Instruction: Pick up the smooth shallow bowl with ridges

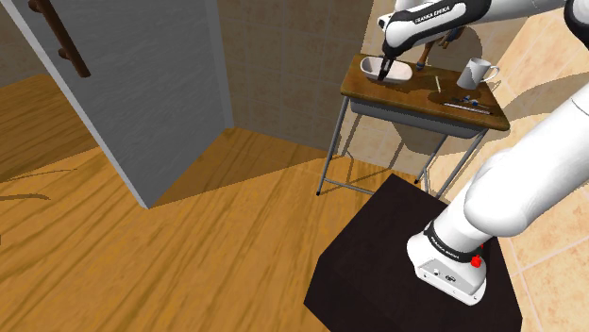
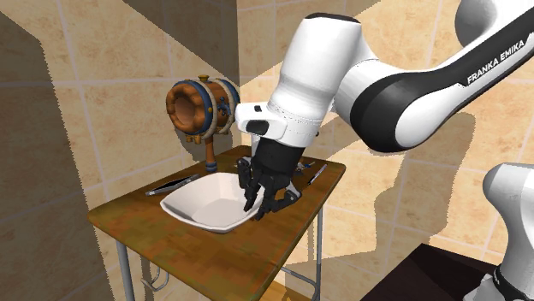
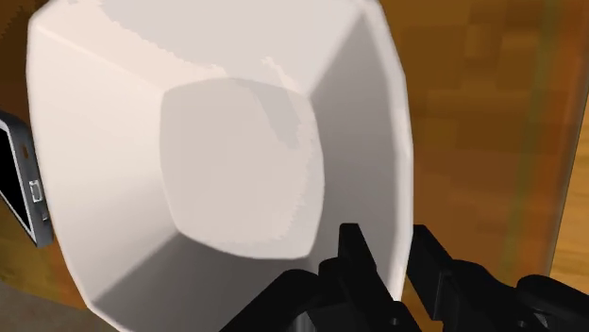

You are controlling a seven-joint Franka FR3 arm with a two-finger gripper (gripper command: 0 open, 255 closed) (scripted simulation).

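A white shallow bowl (image 2: 208, 202) with faceted, ridged sides sits on a small wooden table (image 2: 211, 258). My black gripper (image 2: 260, 203) reaches down over the bowl's rim on the side nearest the arm. In the wrist view the gripper (image 3: 392, 243) is shut on the bowl (image 3: 236, 141): one finger (image 3: 351, 247) lies inside against the wall and the other outside the rim. In the shoulder view the gripper (image 1: 385, 68) is at the bowl (image 1: 395, 72) on the table's far left part. The bowl looks to be resting on the tabletop.
A brown barrel-shaped object on a post (image 2: 202, 106) stands behind the bowl. A dark flat device (image 3: 24, 184) lies beside the bowl. A white mug (image 1: 478, 73) and a thin tool (image 1: 465, 100) are on the table's right part. A grey wall panel (image 1: 142, 85) stands at left.
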